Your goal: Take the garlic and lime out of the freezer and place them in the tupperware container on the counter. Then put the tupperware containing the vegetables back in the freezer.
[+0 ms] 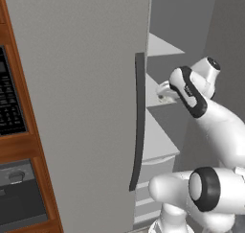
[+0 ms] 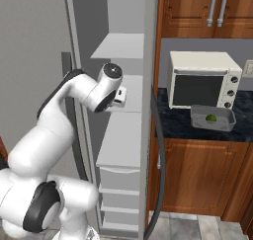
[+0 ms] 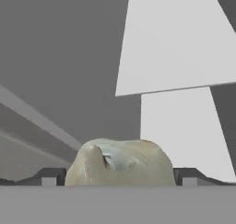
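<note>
Garlic point(image 3: 120, 163): one off-white, lumpy bulb with a ridged crease near its top, seen close in the hand view between the two dark fingertips point(image 3: 49, 177) of the pincer point(image 3: 117, 179), which stand to either side of it with the jaws spread wide; the pads touch the skin on both sides, so the item reads as gripped. Location: inside the freezer point(image 1: 81, 107), held in the pincer off the shelf point(image 3: 179, 48), the arm reaching in past the open door and its dark handle point(image 1: 139, 122). Handling, by judgement: light, firm under a papery skin, rounded and uneven, so likely to roll or squirt out of a shallow pinch; not fragile, though the skin may shear. Best hold: across the widest part of the body, pads set on opposite flanks and low enough that the bulge sits above them; the pointed tip is a poor place to grip. Lime point(image 2: 211, 118): one small dark-green ball, already lying in the container point(image 2: 197, 121). Container: shallow translucent grey tub on the dark bench point(image 2: 173, 125), just in front of the cream oven point(image 2: 202, 78) and well apart from the freezer. Handling, by judgement: light, thin-walled, somewhat flexible; a rim wall is the likely hold.
</note>
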### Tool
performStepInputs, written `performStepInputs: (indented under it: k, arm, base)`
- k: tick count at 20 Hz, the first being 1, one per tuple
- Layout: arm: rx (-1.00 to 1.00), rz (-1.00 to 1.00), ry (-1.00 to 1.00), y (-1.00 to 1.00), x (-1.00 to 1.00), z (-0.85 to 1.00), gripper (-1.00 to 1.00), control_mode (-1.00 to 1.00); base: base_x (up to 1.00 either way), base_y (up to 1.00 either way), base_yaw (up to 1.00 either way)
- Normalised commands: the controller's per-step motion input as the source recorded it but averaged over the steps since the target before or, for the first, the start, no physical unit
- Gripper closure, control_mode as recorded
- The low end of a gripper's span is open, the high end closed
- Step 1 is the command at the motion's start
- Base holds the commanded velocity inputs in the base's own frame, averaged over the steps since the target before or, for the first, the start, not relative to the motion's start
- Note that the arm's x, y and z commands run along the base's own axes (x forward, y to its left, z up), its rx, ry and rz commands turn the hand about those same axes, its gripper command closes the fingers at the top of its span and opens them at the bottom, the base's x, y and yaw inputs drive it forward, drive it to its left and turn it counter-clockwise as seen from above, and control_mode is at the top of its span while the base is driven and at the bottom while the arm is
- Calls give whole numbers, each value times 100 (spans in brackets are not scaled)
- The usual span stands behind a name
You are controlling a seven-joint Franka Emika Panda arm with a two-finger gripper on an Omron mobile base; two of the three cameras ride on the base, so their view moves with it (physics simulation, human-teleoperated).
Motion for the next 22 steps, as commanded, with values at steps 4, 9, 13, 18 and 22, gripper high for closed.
performStepInputs:
  k: [4,9,13,18,22]
  arm:
    - [-3,0,3,5,-77,58,100,-100]
    - [-4,-3,7,0,-89,46,100,-100]
    - [-9,-6,3,13,-90,38,100,-100]
    - [-4,-2,-1,23,-84,53,100,-100]
    - [-3,0,-2,18,-75,36,100,-100]
  base:
    - [0,0,0]
    - [0,0,0]
    - [0,0,0]
    - [0,0,0]
    - [0,0,0]
